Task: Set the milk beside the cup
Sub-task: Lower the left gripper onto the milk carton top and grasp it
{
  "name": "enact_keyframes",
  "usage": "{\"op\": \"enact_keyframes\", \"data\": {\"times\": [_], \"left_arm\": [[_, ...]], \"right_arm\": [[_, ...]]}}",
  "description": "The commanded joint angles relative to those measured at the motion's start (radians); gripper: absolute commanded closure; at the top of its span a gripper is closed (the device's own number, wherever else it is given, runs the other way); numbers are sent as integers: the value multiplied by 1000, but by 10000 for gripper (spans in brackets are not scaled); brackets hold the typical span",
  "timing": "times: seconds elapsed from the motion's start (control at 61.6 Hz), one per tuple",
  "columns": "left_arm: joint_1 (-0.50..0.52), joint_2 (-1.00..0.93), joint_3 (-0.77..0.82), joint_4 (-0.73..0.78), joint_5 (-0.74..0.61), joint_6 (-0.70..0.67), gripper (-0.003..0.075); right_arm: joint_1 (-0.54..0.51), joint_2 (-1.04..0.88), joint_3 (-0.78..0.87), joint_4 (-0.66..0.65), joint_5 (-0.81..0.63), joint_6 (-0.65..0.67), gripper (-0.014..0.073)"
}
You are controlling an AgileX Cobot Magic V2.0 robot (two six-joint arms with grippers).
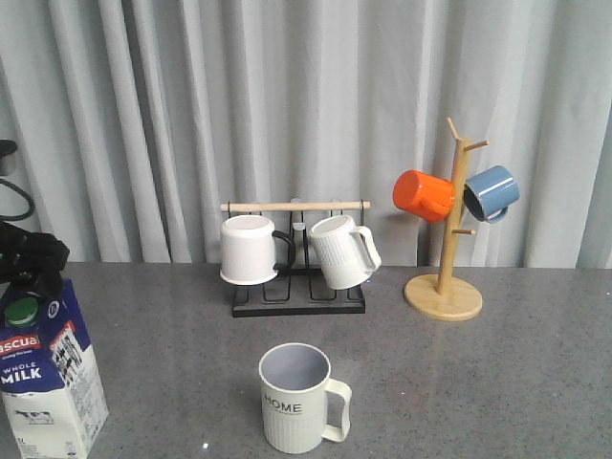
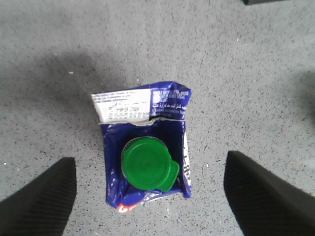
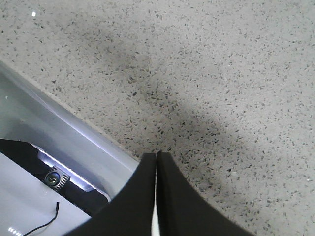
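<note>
The milk (image 1: 48, 378) stands upright at the table's front left, a blue and white carton with a green cap. The cup (image 1: 296, 397), cream ribbed with "HOME" on it, stands at the front middle, handle to the right. The left arm hangs over the carton at the left edge of the front view. In the left wrist view my left gripper (image 2: 150, 196) is open wide, looking straight down on the milk's green cap (image 2: 146, 162), one finger on each side and clear of the milk. My right gripper (image 3: 156, 162) is shut and empty over the table edge, out of the front view.
A black rack (image 1: 298, 298) with a wooden bar holds a plain white mug (image 1: 249, 251) and a ribbed white mug (image 1: 342, 251) behind the cup. A wooden mug tree (image 1: 446, 287) at the back right carries an orange mug (image 1: 423, 195) and a blue mug (image 1: 491, 192).
</note>
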Motion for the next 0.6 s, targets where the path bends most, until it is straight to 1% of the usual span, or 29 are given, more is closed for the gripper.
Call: {"op": "enact_keyframes", "data": {"times": [0.0, 0.341, 0.584], "left_arm": [[0, -20, -30, 1, -40, -15, 134], [0, 66, -30, 0, 26, -16, 134], [0, 108, -30, 0, 29, -16, 134]], "right_arm": [[-6, -3, -23, -5, -41, -1, 599], [-6, -3, -23, 0, -43, 11, 599], [-6, -3, -23, 0, -53, 18, 599]]}}
